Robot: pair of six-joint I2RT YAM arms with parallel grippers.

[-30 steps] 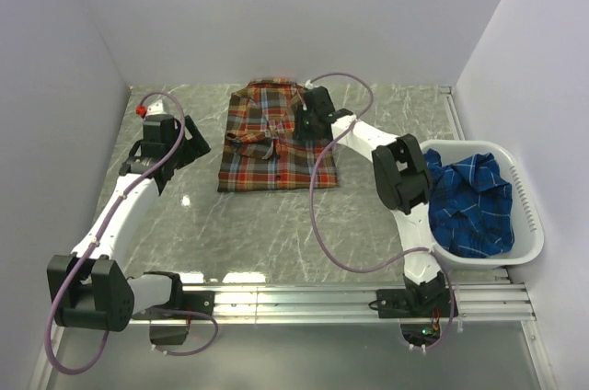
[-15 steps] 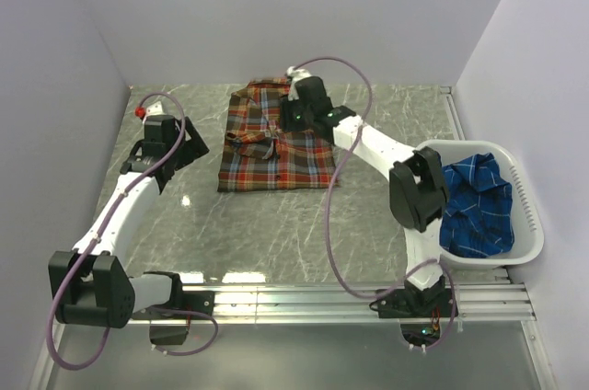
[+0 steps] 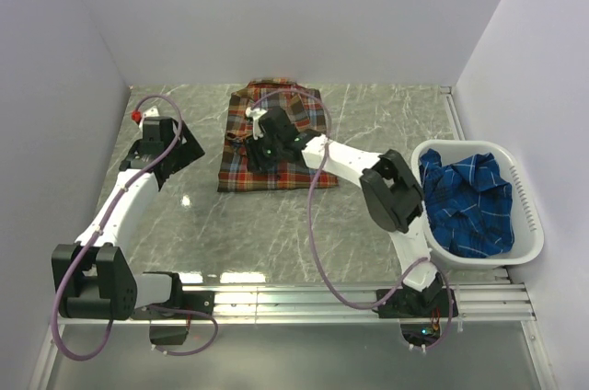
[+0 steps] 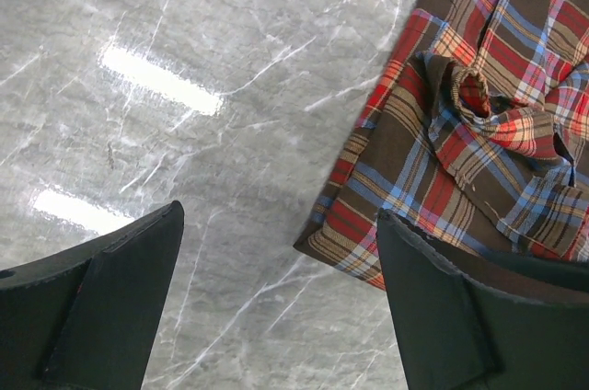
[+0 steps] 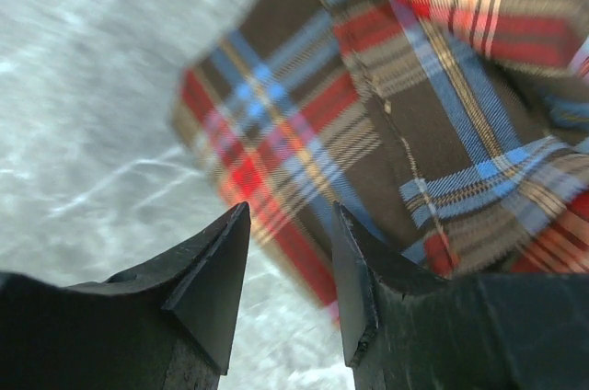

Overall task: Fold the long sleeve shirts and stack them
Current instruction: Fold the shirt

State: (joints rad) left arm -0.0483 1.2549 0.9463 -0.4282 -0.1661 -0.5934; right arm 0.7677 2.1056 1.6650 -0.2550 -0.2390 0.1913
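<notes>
The red-orange plaid shirt point(image 3: 285, 165) lies folded flat at the back middle of the table, with a bunched sleeve cuff point(image 4: 479, 105) on top near its left edge. My right gripper point(image 3: 260, 143) hovers low over the shirt's left part. In the right wrist view its jaws point(image 5: 290, 270) stand a little apart and empty above the shirt's edge point(image 5: 405, 123). My left gripper point(image 3: 189, 149) is wide open and empty over bare table just left of the shirt point(image 4: 433, 188). The blue plaid shirt point(image 3: 471, 201) lies crumpled in the white basket point(image 3: 532, 224).
The basket stands at the right edge of the table. White walls enclose the table on the left, back and right. The marble tabletop point(image 3: 276, 234) stretches between the shirt and the arm bases.
My right gripper has swept from the shirt's collar side leftward across the shirt to its left part. The left arm has shifted only slightly. The shirt looks the same.
</notes>
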